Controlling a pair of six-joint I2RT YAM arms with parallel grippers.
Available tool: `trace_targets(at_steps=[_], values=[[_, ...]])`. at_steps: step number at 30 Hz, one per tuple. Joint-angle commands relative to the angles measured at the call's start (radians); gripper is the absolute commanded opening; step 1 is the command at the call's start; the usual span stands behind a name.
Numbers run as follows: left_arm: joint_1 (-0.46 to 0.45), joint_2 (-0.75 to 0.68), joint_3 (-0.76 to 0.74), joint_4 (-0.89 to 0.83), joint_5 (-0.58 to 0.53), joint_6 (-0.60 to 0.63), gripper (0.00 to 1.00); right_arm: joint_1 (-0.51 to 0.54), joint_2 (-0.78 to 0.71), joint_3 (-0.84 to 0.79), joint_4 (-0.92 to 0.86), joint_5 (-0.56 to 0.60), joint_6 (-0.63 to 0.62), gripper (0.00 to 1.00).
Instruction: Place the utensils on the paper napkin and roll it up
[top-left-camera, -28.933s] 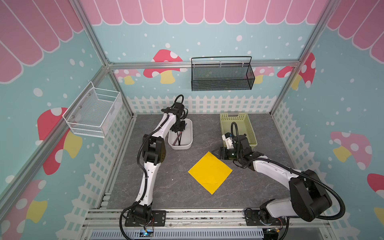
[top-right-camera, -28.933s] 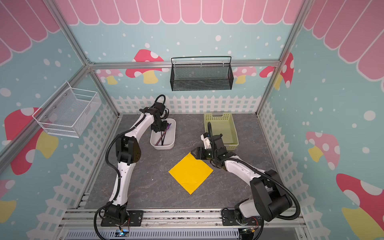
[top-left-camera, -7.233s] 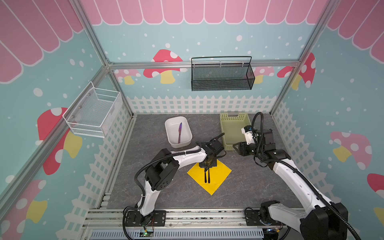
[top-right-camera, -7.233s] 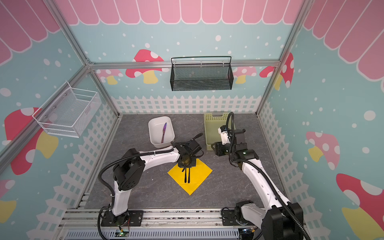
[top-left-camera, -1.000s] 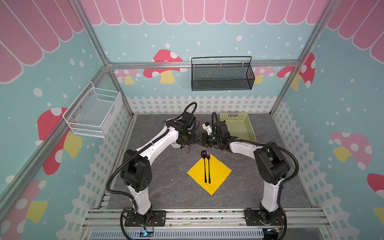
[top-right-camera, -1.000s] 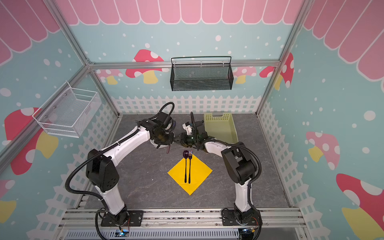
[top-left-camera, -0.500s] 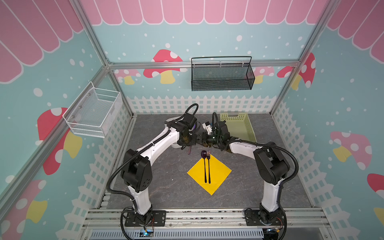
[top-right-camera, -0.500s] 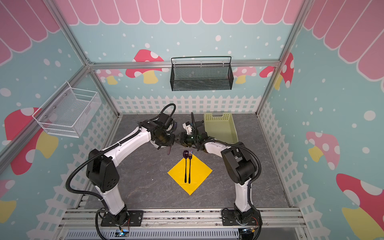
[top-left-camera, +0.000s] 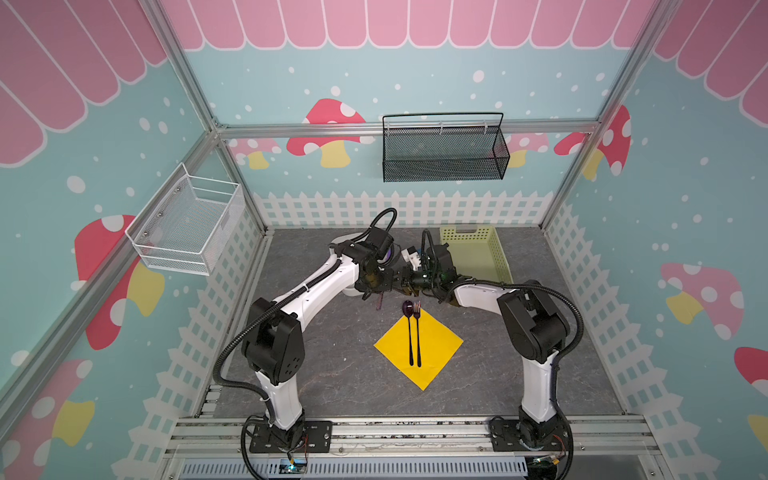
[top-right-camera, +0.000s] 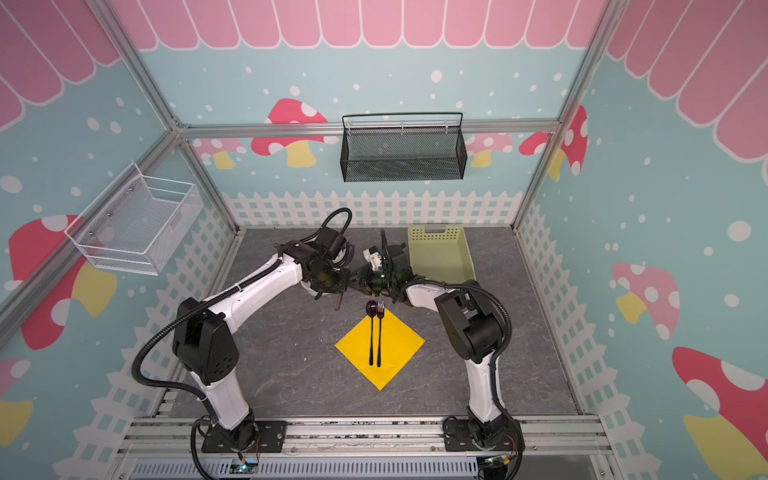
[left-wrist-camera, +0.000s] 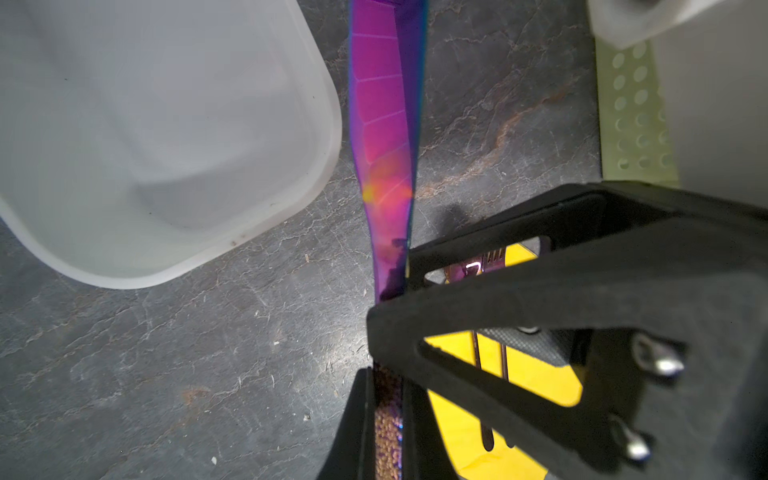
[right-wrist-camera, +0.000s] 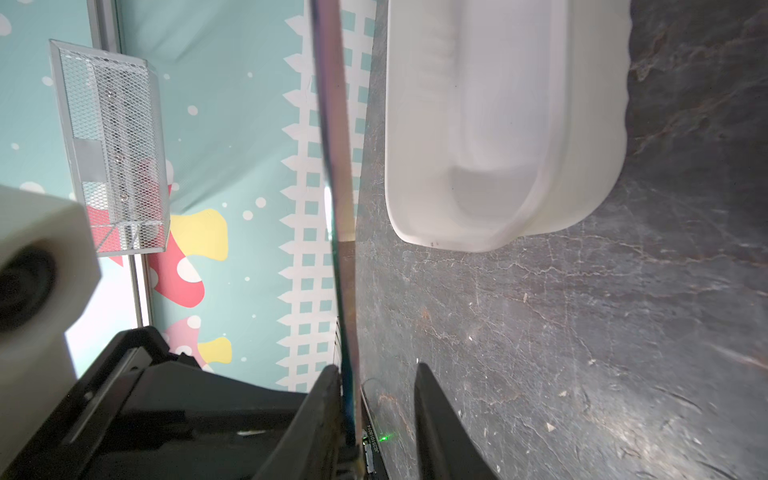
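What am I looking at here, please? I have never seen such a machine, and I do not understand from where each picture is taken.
Two white robot arms stand at a grey table. Two pictures look down from above; two come from cameras on the arms' wrists. On the yellow napkin lie a spoon and a fork, side by side. Farther back stand a white tub and a green basket. The left tool grips a purple knife above the table. The right tool is open around that knife: one finger is against it, the other apart.
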Motion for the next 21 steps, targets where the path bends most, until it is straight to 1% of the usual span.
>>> trace_targets(at_steps=[1,6,14,15,19,21], values=[[-0.009,-0.015,-0.003,0.021,0.009,-0.010,0.05,0.007,0.021,0.031,0.052,-0.015,0.030,0.27],[-0.017,-0.004,0.007,0.022,0.018,-0.011,0.05,0.007,0.035,0.030,0.088,-0.026,0.064,0.24],[-0.020,-0.009,0.009,0.025,0.013,-0.017,0.06,0.005,0.018,0.013,0.094,-0.017,0.064,0.11],[-0.021,-0.015,0.006,0.029,0.012,-0.019,0.07,0.006,0.013,0.008,0.095,-0.012,0.060,0.10],[-0.021,-0.062,-0.017,0.060,0.013,-0.029,0.16,-0.005,-0.032,-0.028,0.115,0.020,0.018,0.05],[-0.019,-0.095,-0.034,0.084,0.024,-0.032,0.19,-0.014,-0.060,-0.053,0.130,0.027,-0.012,0.04]])
